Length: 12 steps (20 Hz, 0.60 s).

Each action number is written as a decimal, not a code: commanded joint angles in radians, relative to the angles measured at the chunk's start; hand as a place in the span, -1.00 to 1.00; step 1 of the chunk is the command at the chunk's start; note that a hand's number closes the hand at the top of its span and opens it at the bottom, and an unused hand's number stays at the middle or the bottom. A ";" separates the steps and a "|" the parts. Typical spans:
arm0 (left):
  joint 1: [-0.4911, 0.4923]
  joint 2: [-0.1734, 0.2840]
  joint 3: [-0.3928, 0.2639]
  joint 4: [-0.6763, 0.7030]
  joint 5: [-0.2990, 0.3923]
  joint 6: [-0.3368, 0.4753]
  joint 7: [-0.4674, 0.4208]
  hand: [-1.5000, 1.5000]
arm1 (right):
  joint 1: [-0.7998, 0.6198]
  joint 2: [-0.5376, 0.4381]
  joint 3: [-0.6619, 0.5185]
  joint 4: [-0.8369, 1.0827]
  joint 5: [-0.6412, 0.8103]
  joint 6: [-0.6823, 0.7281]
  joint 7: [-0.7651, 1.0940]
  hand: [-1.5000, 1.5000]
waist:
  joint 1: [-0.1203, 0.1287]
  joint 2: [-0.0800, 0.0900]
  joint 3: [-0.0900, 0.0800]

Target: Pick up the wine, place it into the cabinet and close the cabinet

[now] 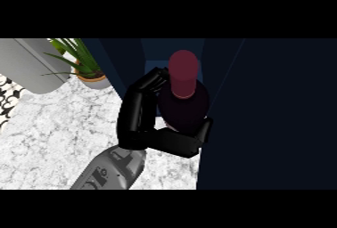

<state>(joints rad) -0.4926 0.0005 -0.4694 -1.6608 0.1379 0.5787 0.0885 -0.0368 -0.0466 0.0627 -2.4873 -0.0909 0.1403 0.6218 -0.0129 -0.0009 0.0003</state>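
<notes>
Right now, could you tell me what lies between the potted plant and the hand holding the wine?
Head view: bare marble counter between plant and hand.

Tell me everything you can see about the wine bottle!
The wine bottle is dark maroon, with a lighter reddish cap and neck at the top and a wider, darker body below. It looks smooth like glass and stands about upright, its cap closed. It sits in front of the dark cabinet, at the edge of the white marble counter. One black hand wraps around it: fingers up its left side, thumb curled under its lower right. Its bottom is hidden.
</notes>
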 commanded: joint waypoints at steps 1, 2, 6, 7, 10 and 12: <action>-0.022 0.000 0.019 0.032 -0.034 -0.006 0.027 1.00 | 0.017 -0.011 -0.039 -0.109 -0.111 -0.001 0.055 -1.00 | 0.006 -0.001 0.000; -0.103 0.000 0.034 0.096 -0.005 0.018 -0.004 1.00 | -0.028 -0.001 -0.003 -0.128 -0.090 -0.031 0.111 -1.00 | 0.000 0.000 0.000; -0.089 0.000 -0.043 0.186 0.051 0.092 -0.106 1.00 | 0.022 0.024 0.018 -0.084 -0.062 -0.009 0.020 -1.00 | -0.004 0.001 0.000; -0.047 0.000 -0.056 0.091 0.009 0.089 -0.062 1.00 | -0.066 -0.017 -0.007 -0.109 -0.065 -0.035 0.138 -1.00 | 0.006 -0.001 -0.001; -0.077 0.000 -0.054 0.159 0.070 0.119 -0.094 1.00 | -0.001 0.000 0.001 -0.118 -0.068 -0.016 0.074 -1.00 | 0.001 0.000 0.000; -0.062 0.000 -0.004 0.160 0.128 0.068 -0.135 1.00 | 0.022 -0.015 -0.041 -0.107 -0.108 0.006 0.054 -1.00 | 0.000 0.001 0.000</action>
<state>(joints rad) -0.5621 0.0003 -0.4948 -1.5182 0.2023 0.6578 -0.0025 -0.0762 -0.0504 0.0574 -2.4861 -0.0919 0.1279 0.6583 -0.0115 -0.0004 -0.0001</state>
